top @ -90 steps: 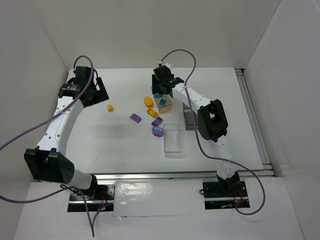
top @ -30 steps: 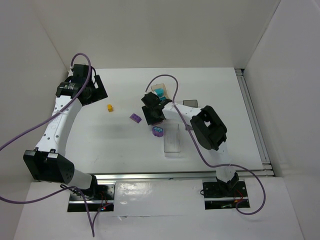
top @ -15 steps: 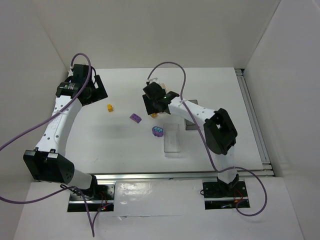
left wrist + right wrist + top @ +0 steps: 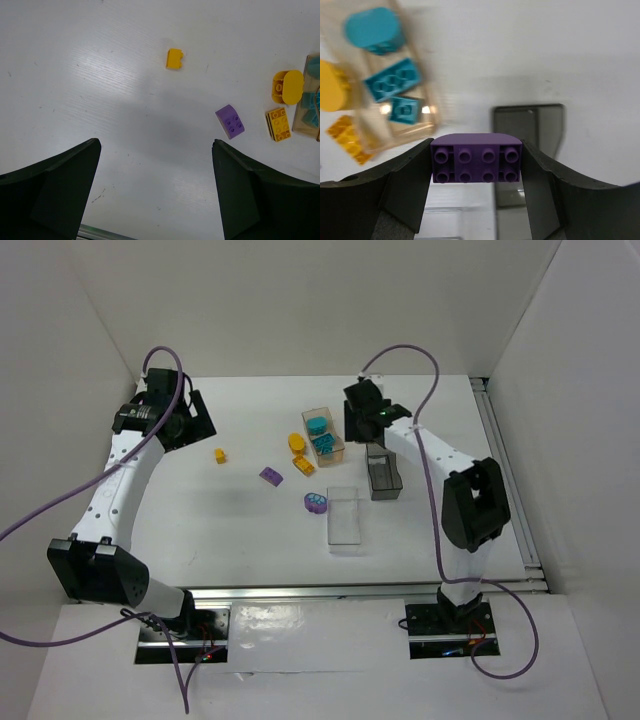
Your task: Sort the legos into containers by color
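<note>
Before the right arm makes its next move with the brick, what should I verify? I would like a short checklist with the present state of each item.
1. The purple brick sits squarely between the fingers of the right hand: ok.
2. The dark grey box is empty: ok.
3. The tan box holds only teal bricks: ok.
4. The purple brick is straight above the dark grey box: not yet.
5. The left hand is open and far from the boxes: ok.
</note>
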Robot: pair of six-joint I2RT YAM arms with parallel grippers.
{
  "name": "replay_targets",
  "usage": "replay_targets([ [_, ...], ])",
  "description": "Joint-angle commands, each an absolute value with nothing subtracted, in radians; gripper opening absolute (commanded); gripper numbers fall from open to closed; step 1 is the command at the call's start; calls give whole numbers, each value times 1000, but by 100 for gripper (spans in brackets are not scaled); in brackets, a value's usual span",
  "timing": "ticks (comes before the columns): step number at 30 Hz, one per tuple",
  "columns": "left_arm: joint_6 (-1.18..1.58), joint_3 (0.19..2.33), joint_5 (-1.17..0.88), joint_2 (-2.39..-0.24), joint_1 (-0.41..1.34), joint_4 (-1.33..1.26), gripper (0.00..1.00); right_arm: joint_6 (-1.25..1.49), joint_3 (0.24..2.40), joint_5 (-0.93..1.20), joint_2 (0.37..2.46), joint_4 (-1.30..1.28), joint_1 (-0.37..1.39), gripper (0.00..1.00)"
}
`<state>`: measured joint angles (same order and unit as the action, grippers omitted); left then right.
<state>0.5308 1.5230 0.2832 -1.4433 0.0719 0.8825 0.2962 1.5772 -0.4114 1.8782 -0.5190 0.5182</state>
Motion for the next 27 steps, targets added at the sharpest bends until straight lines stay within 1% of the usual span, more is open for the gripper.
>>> replay_targets([
  [1, 546, 1531, 269, -1439, 64, 874, 100, 342, 1507, -420, 1758, -518, 441, 57],
  [5, 555, 1531, 250, -1450, 64, 874, 100, 364, 1422, -410, 1732, -494, 393, 57],
  [12, 555, 1531, 238, -1450, 64, 874, 100, 374, 1390, -379, 1764, -472, 383, 58],
  [13, 555, 1531, 238, -1450, 64, 874, 100, 374, 1390, -379, 1778, -472, 383, 70],
  [16, 555, 1531, 238, -1440, 64, 874, 100, 396, 1423, -420, 1790, -512, 399, 96],
  [18, 555, 1531, 238, -1440, 64, 874, 100, 396, 1436, -469, 1790, -522, 422, 99],
  [19, 555, 1522, 238, -1431, 64, 874, 100, 385, 1446, -479, 1776, -522, 432, 99],
  [22, 555, 1522, 238, -1431, 64, 874, 100, 365, 1456, -463, 1721, -508, 495, 95],
  [23, 555, 1522, 238, -1431, 64, 874, 100, 336, 1442, -437, 1707, -493, 541, 93],
  [24, 555, 1522, 238, -1431, 64, 874, 100, 316, 1433, -402, 1695, -448, 569, 89],
  [25, 555, 1522, 238, -1431, 64, 874, 100, 296, 1422, -329, 1695, -433, 598, 88],
  [27, 555, 1522, 238, -1431, 64, 865, 100, 246, 1431, -263, 1703, -423, 685, 88],
])
